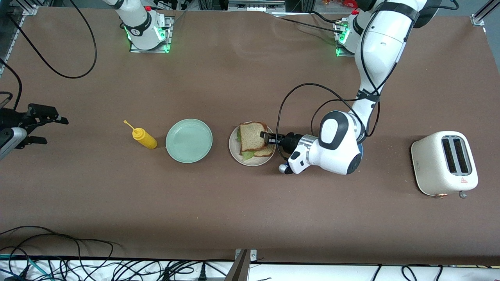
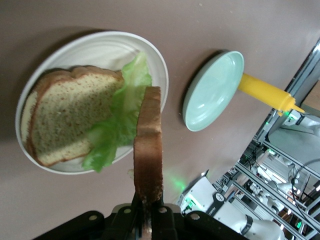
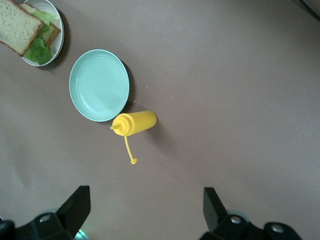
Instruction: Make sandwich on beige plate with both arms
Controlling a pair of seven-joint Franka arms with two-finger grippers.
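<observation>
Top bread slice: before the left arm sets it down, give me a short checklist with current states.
1. Left gripper shut on the top slice: ok.
2. Top slice is over the beige plate: ok.
3. Bottom slice and lettuce already on the plate: ok.
4. Top slice level with the bottom slice: not ok; the left wrist view shows it edge-on above the lettuce.
5. Right gripper open, moving at the right arm's end of the table: ok.
6. Mint-green plate and yellow bottle apart from the beige plate: ok.

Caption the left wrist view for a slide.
Left gripper holds a bread slice above the lettuce and bread on the beige plate.
</observation>
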